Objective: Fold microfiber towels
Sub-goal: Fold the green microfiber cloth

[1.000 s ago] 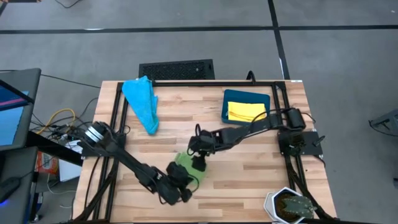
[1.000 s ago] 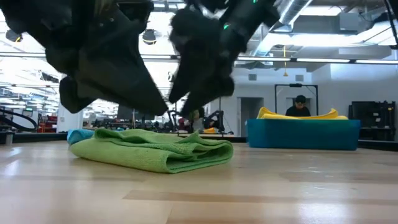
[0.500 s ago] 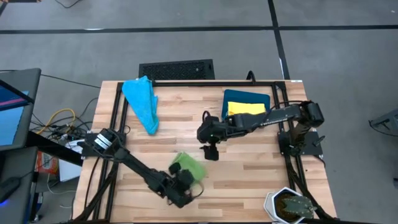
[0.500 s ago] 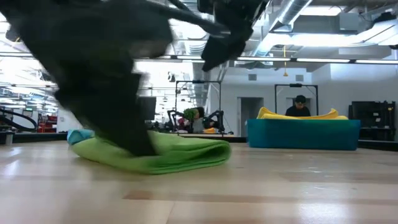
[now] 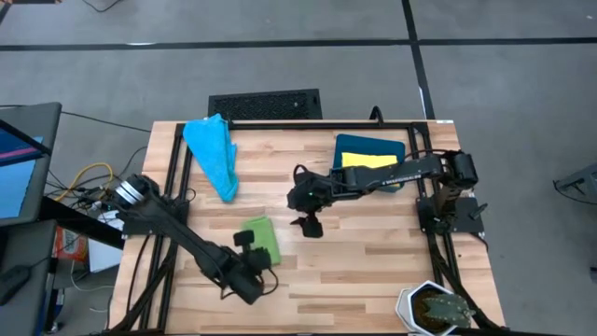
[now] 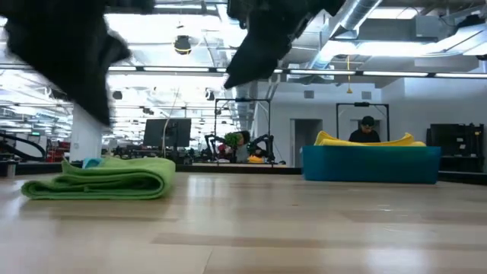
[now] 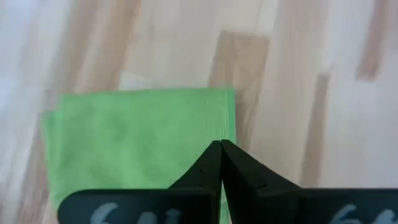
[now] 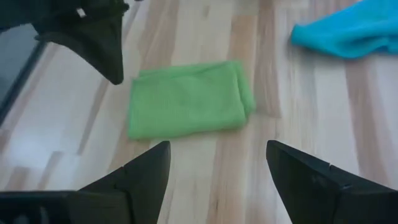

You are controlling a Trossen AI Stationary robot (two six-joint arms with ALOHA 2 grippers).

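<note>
Wooden surface [image 5: 373, 243] fills centre of high view. Teal bin [image 5: 370, 157] upper right, yellow towel [image 5: 366, 162] inside. Light blue towel [image 5: 213, 154] crumpled upper left. Green towel [image 5: 260, 238] folded flat, lower centre-left; far left in low view [image 6: 103, 178]. Left tool [image 5: 246, 262] just below green towel, fingers pressed together, holding nothing. Right tool [image 5: 309, 224] centre frame, right of green towel, fingers spread apart, empty.

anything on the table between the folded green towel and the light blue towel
No, only bare wooden tabletop lies between the folded green microfiber towel and the crumpled light blue microfiber towel; the high view shows it.
</note>
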